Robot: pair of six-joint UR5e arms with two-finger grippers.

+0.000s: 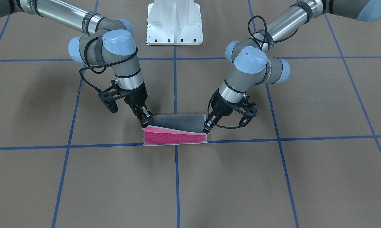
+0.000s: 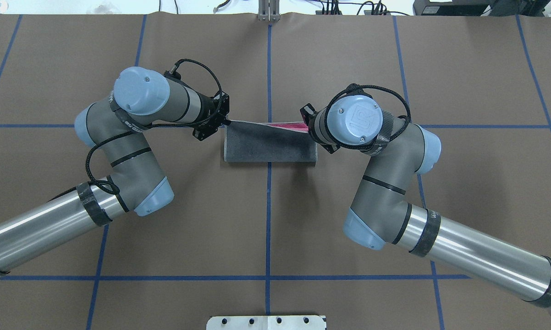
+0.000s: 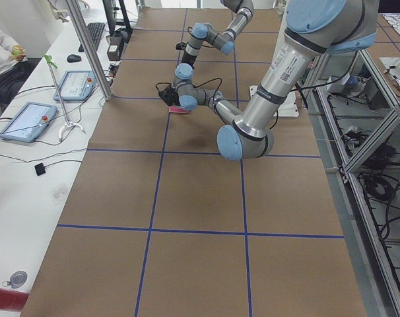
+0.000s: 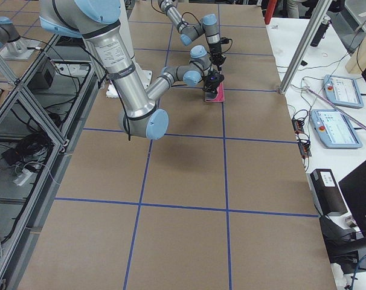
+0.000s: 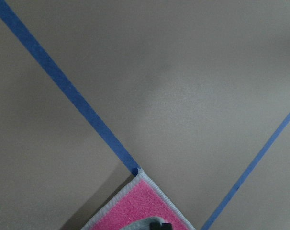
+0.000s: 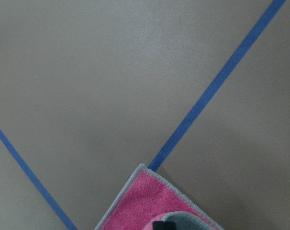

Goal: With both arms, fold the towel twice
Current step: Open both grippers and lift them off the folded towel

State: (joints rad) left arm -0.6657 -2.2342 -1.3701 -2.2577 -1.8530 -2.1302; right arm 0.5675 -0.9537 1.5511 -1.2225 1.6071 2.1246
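Observation:
The towel (image 1: 174,138) lies at the table's middle, partly folded: its dark grey face (image 2: 270,147) is on top and its pink face shows under the raised flap. My right gripper (image 1: 145,122) is shut on one corner of the grey flap and holds it a little above the lower layer. My left gripper (image 1: 206,128) is shut on the other corner, lower, close to the lower layer's edge. In the overhead view the left gripper (image 2: 225,122) and the right gripper (image 2: 308,126) stand at the towel's far corners. Both wrist views show a pink corner (image 5: 145,203) (image 6: 150,201) on the table.
The white pedestal base (image 1: 174,22) stands behind the towel on the robot's side. Blue tape lines (image 1: 175,177) cross the brown table. A side bench with tablets (image 3: 28,119) and a seated person (image 3: 2,46) runs along the far edge.

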